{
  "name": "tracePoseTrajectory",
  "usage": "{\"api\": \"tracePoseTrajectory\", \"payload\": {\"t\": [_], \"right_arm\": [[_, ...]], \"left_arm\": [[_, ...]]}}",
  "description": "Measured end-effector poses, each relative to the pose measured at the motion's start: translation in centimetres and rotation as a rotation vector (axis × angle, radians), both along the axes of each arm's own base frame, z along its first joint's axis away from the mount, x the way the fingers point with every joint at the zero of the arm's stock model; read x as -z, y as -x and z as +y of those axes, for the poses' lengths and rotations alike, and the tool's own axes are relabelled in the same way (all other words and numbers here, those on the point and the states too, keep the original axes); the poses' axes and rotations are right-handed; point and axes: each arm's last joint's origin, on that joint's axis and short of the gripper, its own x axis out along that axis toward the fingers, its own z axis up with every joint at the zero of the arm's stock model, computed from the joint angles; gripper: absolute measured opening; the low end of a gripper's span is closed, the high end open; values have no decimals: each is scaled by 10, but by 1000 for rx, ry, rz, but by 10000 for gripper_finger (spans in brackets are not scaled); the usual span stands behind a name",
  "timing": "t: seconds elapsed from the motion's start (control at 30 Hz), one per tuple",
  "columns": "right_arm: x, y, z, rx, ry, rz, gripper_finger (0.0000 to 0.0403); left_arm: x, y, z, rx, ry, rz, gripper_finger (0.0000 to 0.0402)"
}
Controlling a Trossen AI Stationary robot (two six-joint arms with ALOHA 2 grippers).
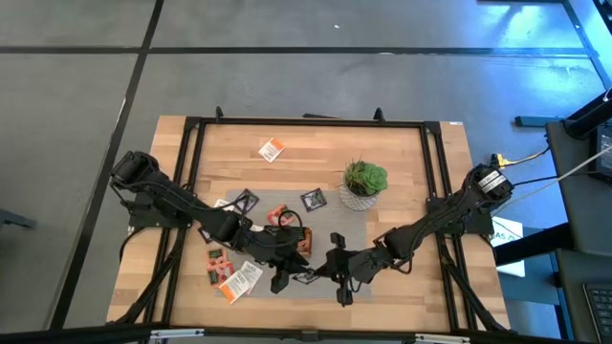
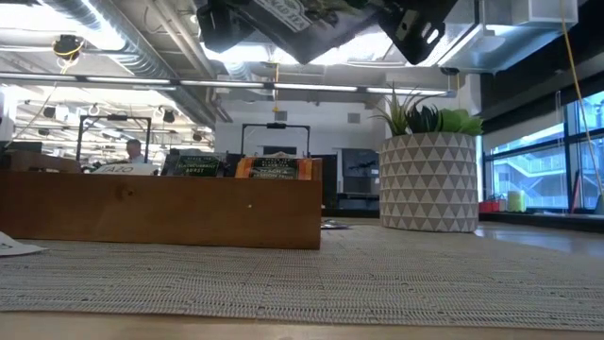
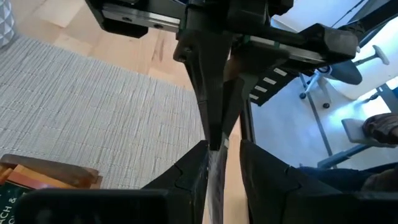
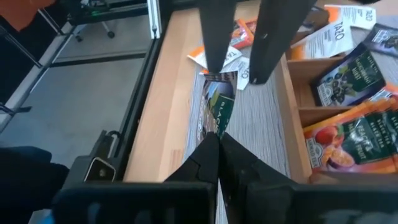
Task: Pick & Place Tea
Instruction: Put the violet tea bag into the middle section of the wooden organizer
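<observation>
Your two claws meet over the tabletop (image 1: 421, 153) at about seven o'clock from the plant (image 1: 365, 180), and only the right one seems to have hold of one tea sachet (image 4: 217, 107). The right claw (image 4: 218, 144) has its fingers pressed together on one edge of that sachet; the left claw (image 3: 219, 163) has its fingers part open around the far edge, not yet closed on it. This looks like a hand-over in mid-air, as both claws hang above the mat (image 2: 377, 274) and nothing touches it. The sachet is held roughly flat between the two, likely so that each claw can reach a free edge without fouling the other. The tray (image 1: 298, 237) lies just beside the left claw, at about eight o'clock from the plant, with sachets already standing in its compartments. More sachets lie loose at nine o'clock from the tray, and one near the tabletop's far edge at ten o'clock from the plant. You should not let the right claw go until the left one's pinch is sure, or the sachet may drop to the mat.
</observation>
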Motion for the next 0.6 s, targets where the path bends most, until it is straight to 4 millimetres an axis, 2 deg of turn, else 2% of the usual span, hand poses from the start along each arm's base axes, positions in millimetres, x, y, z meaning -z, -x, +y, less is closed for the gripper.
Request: {"api": "tracePoseTrajectory", "payload": {"t": [0.37,0.6], "right_arm": [[-1,-8,-12,29,-10,-12,9],[-1,-8,-12,18,-4,-14,9]], "left_arm": [[1,0,0,-10,2,7,84],[2,1,1,-25,-11,15,34]]}}
